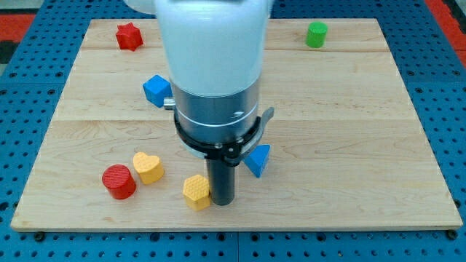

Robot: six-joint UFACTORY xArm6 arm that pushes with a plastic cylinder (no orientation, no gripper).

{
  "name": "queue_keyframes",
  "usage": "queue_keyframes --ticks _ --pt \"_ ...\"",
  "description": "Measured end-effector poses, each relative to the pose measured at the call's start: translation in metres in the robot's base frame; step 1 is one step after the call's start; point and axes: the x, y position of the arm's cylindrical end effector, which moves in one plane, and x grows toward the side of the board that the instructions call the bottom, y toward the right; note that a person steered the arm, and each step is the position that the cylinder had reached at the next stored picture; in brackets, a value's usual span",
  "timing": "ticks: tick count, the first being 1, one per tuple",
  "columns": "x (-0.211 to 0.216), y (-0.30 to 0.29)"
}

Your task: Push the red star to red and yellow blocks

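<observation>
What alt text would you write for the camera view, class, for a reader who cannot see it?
My tip touches a yellow hexagon block near the wooden board's bottom edge, left of which sit a yellow heart and red cylinder. The red star lies far off, top left.

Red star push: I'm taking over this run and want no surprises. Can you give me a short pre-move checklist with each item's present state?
1. red star in view, at the view's top left: ok.
2. Targets located, red cylinder and yellow heart side by side at the view's bottom left: ok.
3. my tip behind the star for a push: not ok; it sits by the yellow hexagon.
4. Tip clear of that hexagon: not ok.
5. Star's straight path down to the targets free of blocks: ok.
</observation>
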Motion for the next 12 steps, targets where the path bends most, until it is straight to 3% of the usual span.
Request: queue_keyframes --ticks 2,3,4,5,6,9,11,12 --pt "0.004 -0.027" --pt "-0.035 -0.062" --pt "-0.039 -0.033" --pt "-0.073 0.022" --pt "-0.118 -0.019" --pt "-0.294 -0.067" --pt "-0.389 -0.158" --pt "-0.388 -0.168"
